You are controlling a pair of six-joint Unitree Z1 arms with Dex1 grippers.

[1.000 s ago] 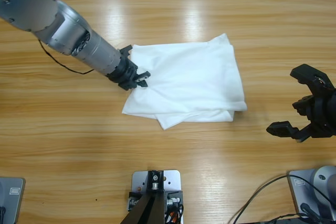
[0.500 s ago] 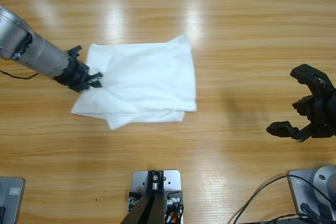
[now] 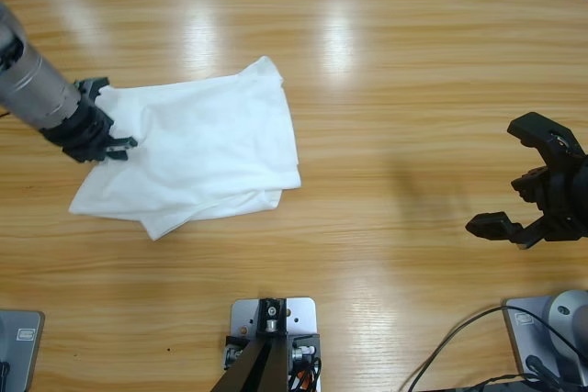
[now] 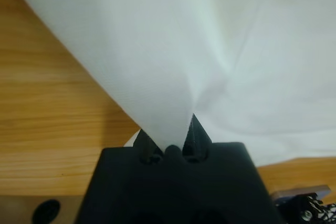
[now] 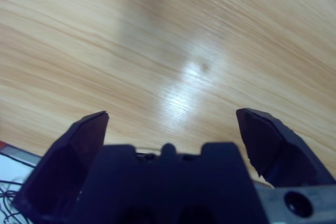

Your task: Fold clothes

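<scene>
Wooden bench (image 3: 395, 71) with a folded white T-shirt (image 3: 197, 158) on its left half, one hand at each end.

Nearest the camera, at the right edge, the right hand (image 3: 525, 183) hangs with its jaws spread wide over bare wood, well apart from the T-shirt. Farther back on the left, the left hand (image 3: 108, 131) pinches the T-shirt's left edge; in the left wrist view the cloth (image 4: 210, 51) runs straight up from between the pressed-together jaws. The T-shirt spreads rightward from that hand, lying flat in layers.
</scene>
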